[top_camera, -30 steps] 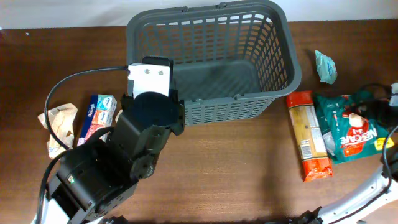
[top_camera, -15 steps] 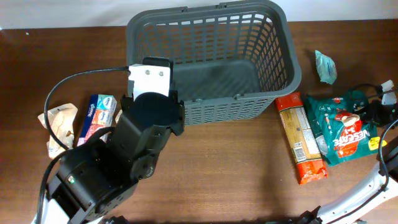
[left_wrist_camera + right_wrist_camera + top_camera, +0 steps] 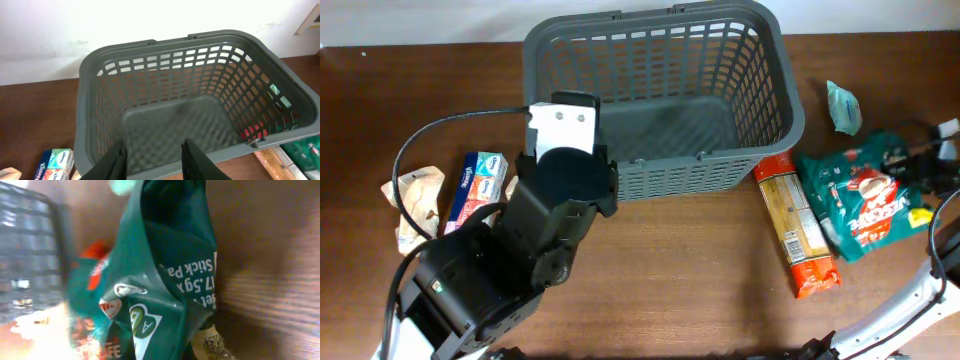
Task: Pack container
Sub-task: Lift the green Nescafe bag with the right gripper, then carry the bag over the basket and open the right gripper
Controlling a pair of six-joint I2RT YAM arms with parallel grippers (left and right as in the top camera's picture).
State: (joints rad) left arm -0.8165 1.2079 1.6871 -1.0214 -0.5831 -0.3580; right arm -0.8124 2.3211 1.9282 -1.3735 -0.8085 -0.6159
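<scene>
The container (image 3: 690,178) stands on the brown counter (image 3: 700,270) in the upper middle of the overhead frame, upright and with nothing showing inside above its solid base. The left arm (image 3: 520,250) reaches up from the lower left of the frame, its wrist over the container's lower left corner. In the left wrist view the left end effector (image 3: 152,162) shows at the bottom edge, its two fingers spread apart with nothing between them and the container's near rim (image 3: 82,125) just beyond. At the right edge of the overhead frame the right end effector (image 3: 920,160) meets the upper right edge of a green coffee packet (image 3: 865,195). In the right wrist view that packet (image 3: 165,280) fills the picture, its crumpled folds drawn together at the bottom centre, so the fingers appear closed on it, though they themselves are mostly hidden. A long orange and yellow pasta packet (image 3: 797,225) lies slanted just left of the coffee packet, its upper end beside the container's lower right corner. A small teal packet (image 3: 842,105) sits right of the container. At the left of the frame lie a blue tissue pack (image 3: 477,185) and a crumpled beige wrapper (image 3: 415,200).
</scene>
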